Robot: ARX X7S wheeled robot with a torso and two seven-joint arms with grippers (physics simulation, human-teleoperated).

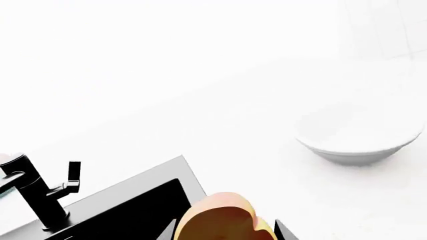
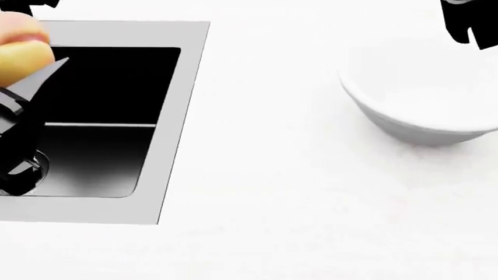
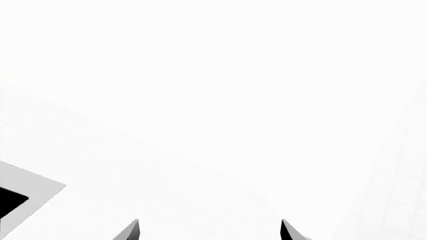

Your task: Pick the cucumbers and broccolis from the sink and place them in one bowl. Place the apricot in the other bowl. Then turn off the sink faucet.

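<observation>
Yellow-orange apricot sits clamped in the left end effector above the sink; right end effector gapes empty.

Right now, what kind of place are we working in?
Most likely a kitchen counter: a black sink with a steel rim, a black faucet beside it, and a white bowl on the white worktop.
</observation>
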